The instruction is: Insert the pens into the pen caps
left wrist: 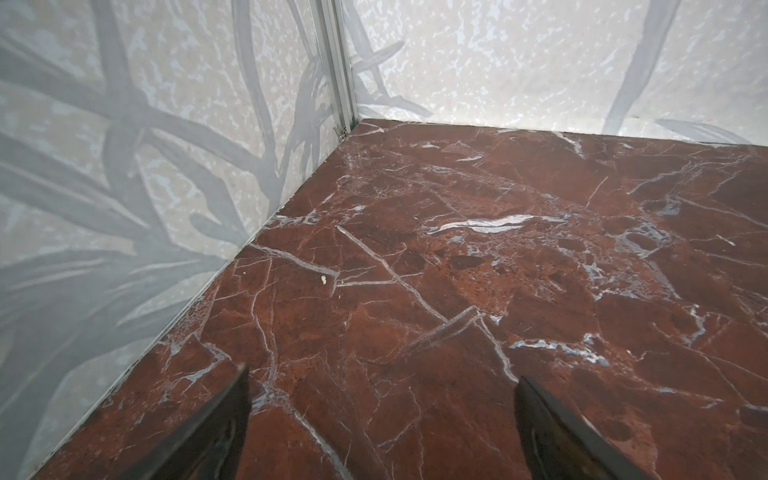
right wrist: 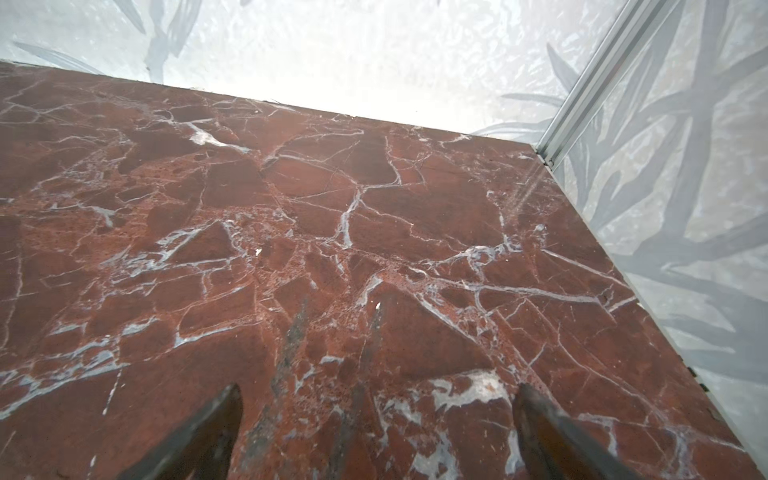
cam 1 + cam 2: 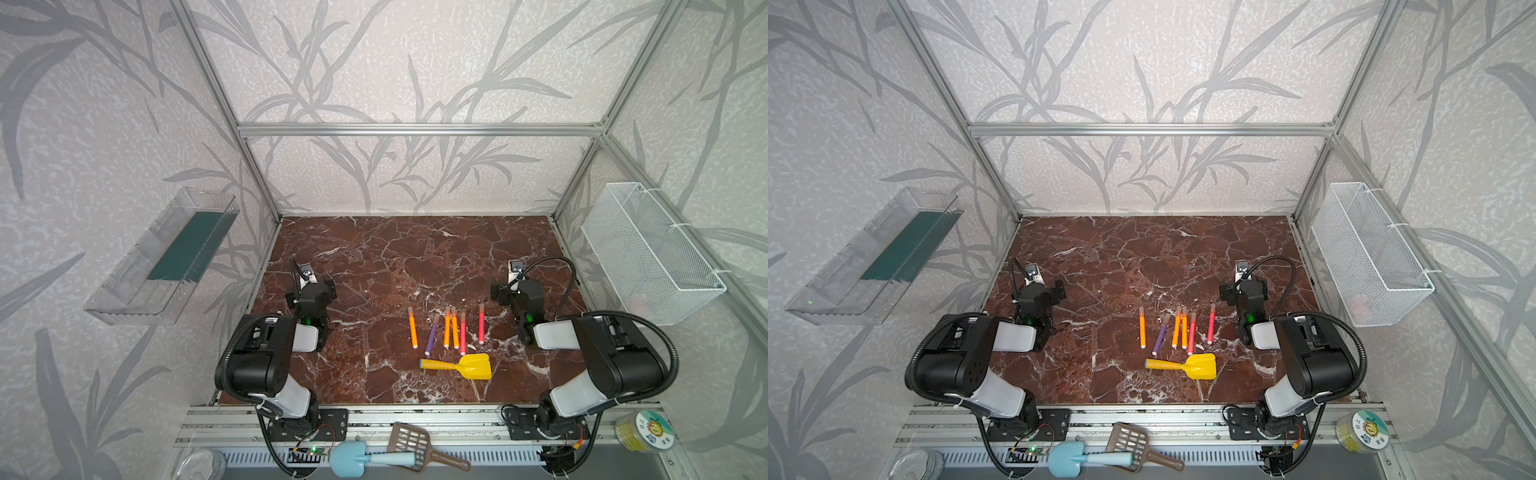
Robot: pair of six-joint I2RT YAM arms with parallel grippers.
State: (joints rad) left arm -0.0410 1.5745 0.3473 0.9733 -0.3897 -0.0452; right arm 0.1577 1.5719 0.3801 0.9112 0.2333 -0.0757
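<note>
Six pens (image 3: 447, 330) lie flat in a loose row on the red-brown marble table (image 3: 374, 266), right of the middle and in its near half. From left to right in both top views they are orange (image 3: 1142, 330), purple (image 3: 1160, 336), two orange ones touching or nearly so, then two red-pink ones, the last (image 3: 1211, 326) a little apart from the rest. The purple pen is tilted; the others run roughly parallel, pointing toward the back wall. Each pen carries a pale, translucent piece on its far end, which looks like one of the caps (image 3: 481, 307), already seated. No loose cap shows on the table.

A yellow shovel (image 3: 467, 365) lies crosswise just in front of the row, its blade to the right, close to the near ends of the pens; whether it touches one cannot be told.

The left gripper (image 1: 382, 374) sits low over bare marble near the table's left edge, well apart from the pens. Its jaws stand wide, with nothing between them. The right gripper (image 2: 378, 386) is near the table's right side, beside the rightmost pen but not touching it. Its jaws are likewise spread wide and hold nothing.

A wire basket (image 3: 652, 257) hangs on the right wall and a clear tray (image 3: 162, 257) on the left wall.
</note>
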